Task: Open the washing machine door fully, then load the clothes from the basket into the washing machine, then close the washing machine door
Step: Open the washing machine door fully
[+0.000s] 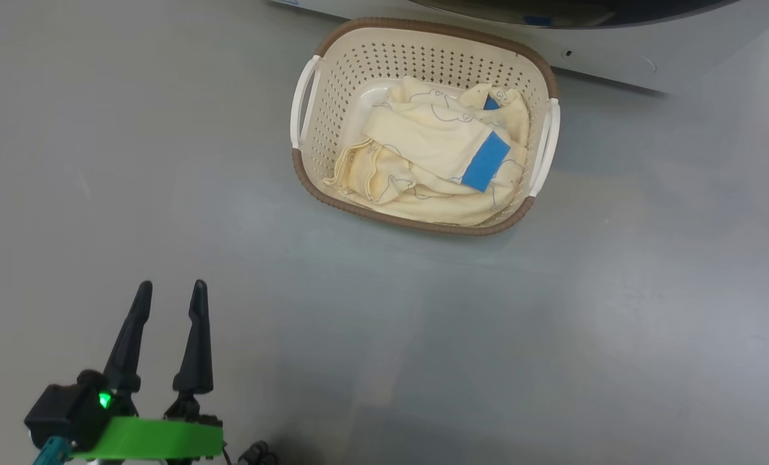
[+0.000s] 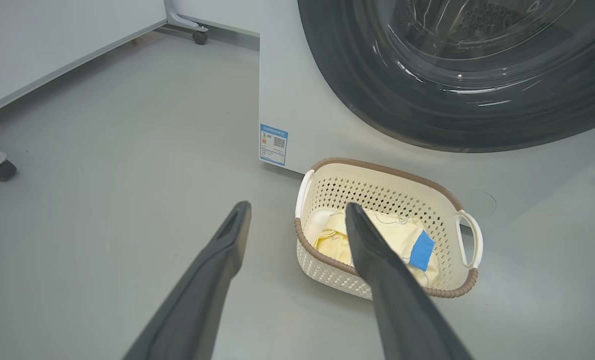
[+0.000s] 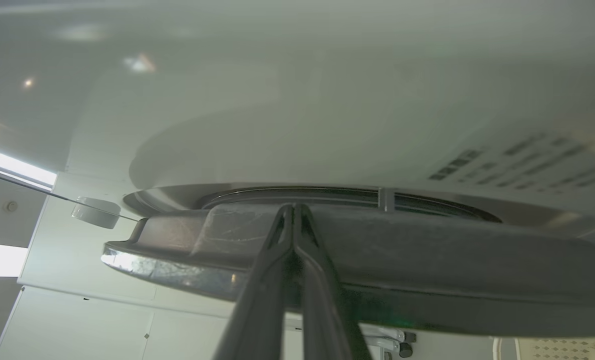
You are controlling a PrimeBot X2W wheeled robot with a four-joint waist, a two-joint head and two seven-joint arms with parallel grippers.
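Door hardly opened, clothes waiting

The big white washing machine [image 2: 297, 100] has its round door [image 2: 477, 125] shut or just a crack open, so nearly every step is left. The basket [image 1: 333, 84] sits close in front of the machine and may crowd the arms, with the clothes [image 1: 430, 148] inside. The right claw [image 3: 294, 206], pressed together, pokes the door's edge. The left claw [image 1: 171, 284], spread and empty, hangs farther from the machine.

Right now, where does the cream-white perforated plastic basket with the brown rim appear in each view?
Head view: the cream-white perforated plastic basket sits upper centre.
Left wrist view: lower right of centre.
Right wrist view: a sliver at the bottom right corner.
Shared landmark: the glossy black round washing machine door, above it in each picture.
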